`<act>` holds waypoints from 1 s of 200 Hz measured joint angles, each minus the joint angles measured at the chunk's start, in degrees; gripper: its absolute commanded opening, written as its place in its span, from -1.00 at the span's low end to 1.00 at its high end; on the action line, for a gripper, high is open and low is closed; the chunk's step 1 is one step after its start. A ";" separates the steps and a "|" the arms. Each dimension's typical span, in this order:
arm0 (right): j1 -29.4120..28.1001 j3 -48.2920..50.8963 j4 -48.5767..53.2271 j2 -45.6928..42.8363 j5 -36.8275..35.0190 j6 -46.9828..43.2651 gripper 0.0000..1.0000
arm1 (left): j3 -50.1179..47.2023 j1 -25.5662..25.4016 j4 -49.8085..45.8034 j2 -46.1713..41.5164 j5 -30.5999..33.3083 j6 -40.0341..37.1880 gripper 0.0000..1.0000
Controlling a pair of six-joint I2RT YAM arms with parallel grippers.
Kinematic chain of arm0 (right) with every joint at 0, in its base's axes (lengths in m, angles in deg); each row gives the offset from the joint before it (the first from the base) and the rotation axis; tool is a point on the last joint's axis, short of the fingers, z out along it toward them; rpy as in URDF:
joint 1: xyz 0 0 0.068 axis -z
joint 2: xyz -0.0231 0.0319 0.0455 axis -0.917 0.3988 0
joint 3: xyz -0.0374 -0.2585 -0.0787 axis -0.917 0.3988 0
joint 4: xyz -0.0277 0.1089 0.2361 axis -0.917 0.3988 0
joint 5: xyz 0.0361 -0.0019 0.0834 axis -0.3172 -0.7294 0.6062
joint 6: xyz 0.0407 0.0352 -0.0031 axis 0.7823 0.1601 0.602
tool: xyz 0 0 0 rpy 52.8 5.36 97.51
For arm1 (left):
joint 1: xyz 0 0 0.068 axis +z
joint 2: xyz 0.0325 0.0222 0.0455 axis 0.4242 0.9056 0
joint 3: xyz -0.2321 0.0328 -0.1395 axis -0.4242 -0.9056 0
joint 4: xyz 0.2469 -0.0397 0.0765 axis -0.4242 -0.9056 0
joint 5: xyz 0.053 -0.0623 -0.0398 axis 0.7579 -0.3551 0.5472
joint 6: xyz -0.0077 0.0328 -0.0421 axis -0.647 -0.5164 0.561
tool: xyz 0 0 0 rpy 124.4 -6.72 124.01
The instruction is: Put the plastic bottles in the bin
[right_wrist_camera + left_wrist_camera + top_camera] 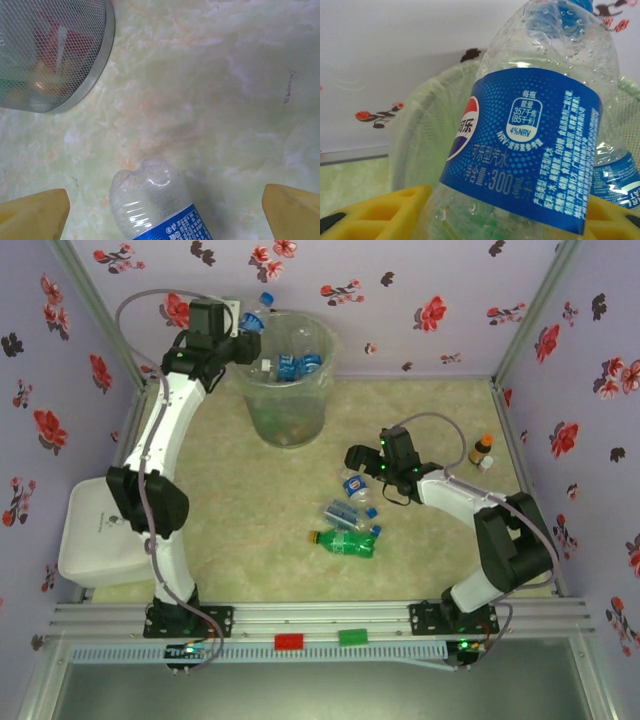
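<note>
Closest to the arm bases, a green bottle (345,541) lies on its side on the bench (430,550). Just beyond it lies a clear bottle (344,512) with a blue label. A second clear bottle (356,486) lies just past that, under the right gripper (365,464). That gripper's yellow fingers (35,212) are spread wide on either side of the bottle's base, apart from it. Farther back stands the bin (262,410), with several bottles inside (297,364). At its far left rim the left gripper (250,332) pinches a blue-labelled bottle (530,145), cap up.
</note>
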 measured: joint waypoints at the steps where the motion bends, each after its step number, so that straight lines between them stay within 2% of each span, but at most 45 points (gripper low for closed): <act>1: 0.00 0.00 0.02 -0.04 0.00 -0.04 0.99 | 0.15 0.00 -0.17 0.11 0.00 -0.02 0.01; 24: 0.00 0.04 0.33 -0.68 -0.48 -0.42 0.99 | 3.43 0.00 -4.31 2.73 -0.79 -0.15 0.10; 48: 0.00 0.04 0.68 -0.92 -0.68 -0.46 0.99 | 4.48 0.00 -6.78 3.50 -1.49 0.02 0.55; 63: 0.00 0.04 0.74 -0.92 -0.83 -0.50 0.99 | 4.83 -0.02 -7.15 3.50 -1.60 0.11 0.73; 94: 0.00 0.04 1.22 -0.96 -0.85 -0.92 0.99 | 4.90 -0.31 -6.67 3.26 -1.70 0.52 0.83; 119: 0.00 0.04 2.19 -0.96 -0.87 -1.49 0.99 | 0.28 -0.94 -3.17 0.11 -1.70 0.87 0.85; 148: -0.28 0.04 3.65 -0.96 -0.94 -2.64 0.99 | -11.21 -1.38 4.20 -8.11 -3.04 2.54 0.89; 163: -0.42 0.00 4.79 -0.96 -1.09 -3.58 0.99 | -21.29 -1.42 10.67 -14.97 -4.63 4.39 1.00; 200: -1.40 -2.01 9.88 -0.55 -1.27 -6.95 0.99 | -48.15 -1.99 29.44 -32.11 -7.45 11.26 1.00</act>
